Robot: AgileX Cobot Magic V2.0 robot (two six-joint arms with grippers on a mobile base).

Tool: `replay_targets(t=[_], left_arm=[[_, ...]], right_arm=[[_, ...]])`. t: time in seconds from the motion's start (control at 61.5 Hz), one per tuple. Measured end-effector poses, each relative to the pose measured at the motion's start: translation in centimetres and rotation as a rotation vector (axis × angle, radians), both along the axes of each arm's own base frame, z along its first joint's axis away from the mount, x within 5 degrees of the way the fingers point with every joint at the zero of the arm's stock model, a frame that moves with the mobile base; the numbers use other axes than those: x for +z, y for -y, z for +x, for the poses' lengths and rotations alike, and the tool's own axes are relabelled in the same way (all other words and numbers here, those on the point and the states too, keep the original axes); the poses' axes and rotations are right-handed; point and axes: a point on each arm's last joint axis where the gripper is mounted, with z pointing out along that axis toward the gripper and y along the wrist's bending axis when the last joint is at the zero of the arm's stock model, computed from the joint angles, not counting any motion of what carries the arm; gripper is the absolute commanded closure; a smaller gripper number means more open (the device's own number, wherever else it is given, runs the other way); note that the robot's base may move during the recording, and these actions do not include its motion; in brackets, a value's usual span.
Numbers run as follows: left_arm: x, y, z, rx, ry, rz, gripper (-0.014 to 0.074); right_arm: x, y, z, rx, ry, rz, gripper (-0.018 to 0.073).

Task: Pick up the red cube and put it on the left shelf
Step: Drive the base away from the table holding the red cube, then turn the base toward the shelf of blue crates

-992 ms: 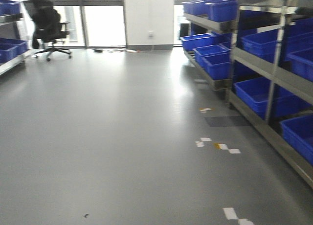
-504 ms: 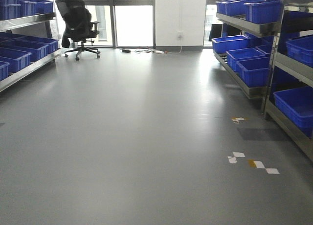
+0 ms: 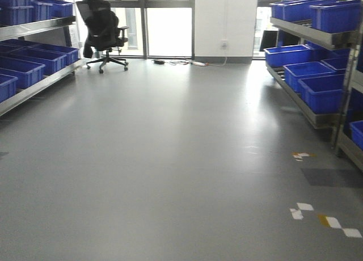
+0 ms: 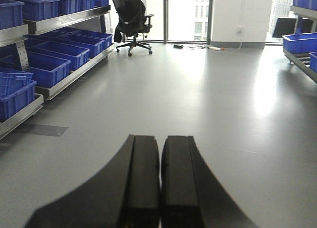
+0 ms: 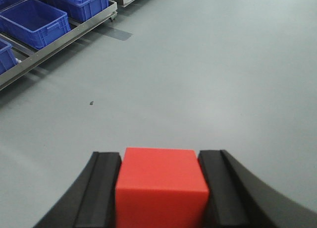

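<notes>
The red cube (image 5: pixel 161 186) sits clamped between the two black fingers of my right gripper (image 5: pixel 159 161), held above the grey floor in the right wrist view. My left gripper (image 4: pixel 160 141) is shut with nothing between its fingers, which meet along a thin seam. The left shelf (image 3: pixel 34 85) is a metal rack along the left wall, carrying blue bins (image 3: pixel 25 71); it also shows in the left wrist view as the left shelf (image 4: pixel 64 79). Neither gripper appears in the front view.
A second rack of blue bins (image 3: pixel 317 85) runs along the right side. A black office chair (image 3: pixel 103 28) stands at the far end by the windows. White and yellow tape marks (image 3: pixel 326 218) lie on the floor at the right. Cables (image 3: pixel 181 62) trail by the far wall.
The front view has swung left: the right rack has slid toward the right edge and the left shelf has come into view. The chair has shifted rightward in frame.
</notes>
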Motion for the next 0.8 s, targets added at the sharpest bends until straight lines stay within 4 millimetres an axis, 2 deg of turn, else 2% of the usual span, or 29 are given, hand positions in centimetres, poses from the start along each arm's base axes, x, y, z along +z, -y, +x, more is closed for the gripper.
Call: replay_targets(t=[0.797], left_arm=[[0.00, 0.00, 0.00, 0.000, 0.000, 0.000, 0.0495]], right_arm=[[0.00, 0.00, 0.00, 0.000, 0.000, 0.000, 0.0358]])
